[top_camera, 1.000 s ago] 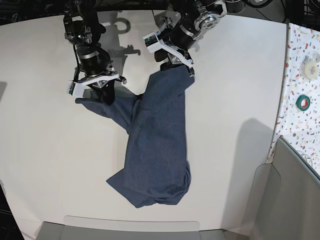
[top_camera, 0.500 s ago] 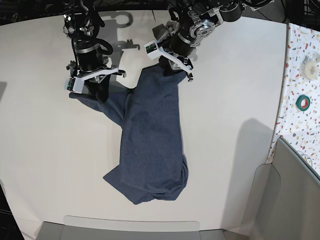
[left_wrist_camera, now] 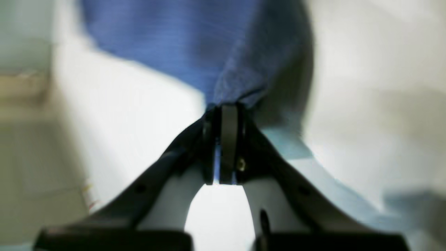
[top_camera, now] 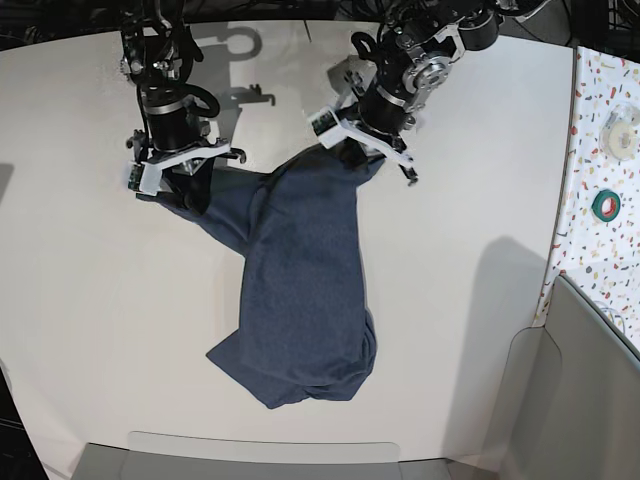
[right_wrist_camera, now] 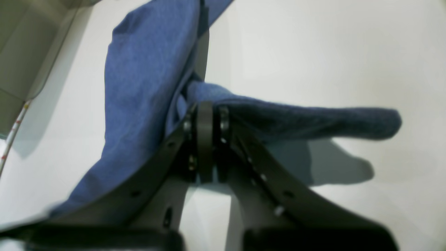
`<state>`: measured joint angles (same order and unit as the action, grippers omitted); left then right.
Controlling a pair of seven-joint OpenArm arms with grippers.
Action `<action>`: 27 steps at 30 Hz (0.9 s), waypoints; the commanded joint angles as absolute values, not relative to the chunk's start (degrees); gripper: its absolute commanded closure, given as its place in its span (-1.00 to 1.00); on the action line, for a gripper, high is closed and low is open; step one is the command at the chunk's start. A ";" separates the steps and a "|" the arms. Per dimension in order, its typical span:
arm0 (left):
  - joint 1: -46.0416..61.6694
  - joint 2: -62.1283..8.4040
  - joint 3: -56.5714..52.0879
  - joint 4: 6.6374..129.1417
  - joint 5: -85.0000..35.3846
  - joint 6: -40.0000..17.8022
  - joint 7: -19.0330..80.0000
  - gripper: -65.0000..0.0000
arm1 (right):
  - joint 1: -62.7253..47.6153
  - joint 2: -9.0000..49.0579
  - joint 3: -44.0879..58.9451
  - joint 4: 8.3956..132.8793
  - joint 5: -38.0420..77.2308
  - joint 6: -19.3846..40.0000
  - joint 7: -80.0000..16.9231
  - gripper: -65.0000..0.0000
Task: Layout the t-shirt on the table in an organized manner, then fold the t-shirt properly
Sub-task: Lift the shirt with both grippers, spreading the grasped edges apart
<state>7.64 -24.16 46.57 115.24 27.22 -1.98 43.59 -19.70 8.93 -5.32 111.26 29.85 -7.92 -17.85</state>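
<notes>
While both arms hung over the far side of the white surface (top_camera: 470, 180), the left jaws (left_wrist_camera: 223, 115) pinched one edge of the blue t-shirt (top_camera: 300, 290) and the right jaws (right_wrist_camera: 205, 111) pinched another, the cloth trailing from both pairs and bunching below them.

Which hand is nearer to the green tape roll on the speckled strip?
The left hand. It holds the t-shirt near the table's middle, so it is closer to the green tape roll. The right hand is far across, on the opposite side.
</notes>
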 commanded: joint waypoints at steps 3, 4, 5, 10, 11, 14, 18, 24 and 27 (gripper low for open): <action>8.13 -26.07 42.51 119.08 27.74 -1.63 43.12 1.00 | -17.98 9.27 -2.77 112.48 29.41 -7.60 -15.87 1.00; 8.13 -26.51 41.45 119.08 27.74 -1.63 43.03 1.00 | -17.45 9.27 -2.24 112.48 29.41 -7.60 -15.87 1.00; 8.22 -27.03 39.96 119.08 27.74 -1.63 42.33 1.00 | -17.01 9.27 -1.63 112.48 29.41 -7.60 -15.87 1.00; 11.56 -27.03 30.11 119.08 27.65 -1.63 36.26 1.00 | -15.96 9.27 1.71 112.92 29.41 -7.60 -15.87 1.00; 12.53 -26.95 27.47 119.16 27.65 -1.63 34.24 1.00 | -15.78 9.27 2.24 113.27 29.41 -7.60 -15.87 1.00; 14.64 -26.33 20.88 119.16 27.47 -1.63 28.88 1.00 | -14.99 9.27 3.12 115.30 29.41 -7.60 -15.87 1.00; 16.57 -24.04 13.85 119.16 27.47 -1.71 24.31 1.00 | -13.49 9.27 3.21 116.70 29.41 -7.60 -15.87 1.00; 18.42 -24.13 13.32 119.08 27.47 -1.71 24.22 1.00 | -13.14 8.92 2.59 116.62 29.41 -7.60 -15.87 1.00; 21.23 -24.13 13.41 118.99 27.47 -1.71 24.22 1.00 | -14.73 8.92 2.59 116.70 29.41 -7.60 -15.87 1.00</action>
<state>21.52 -23.64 13.65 118.13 26.83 -2.81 25.04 -14.76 8.54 2.44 115.50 29.87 -7.79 -17.76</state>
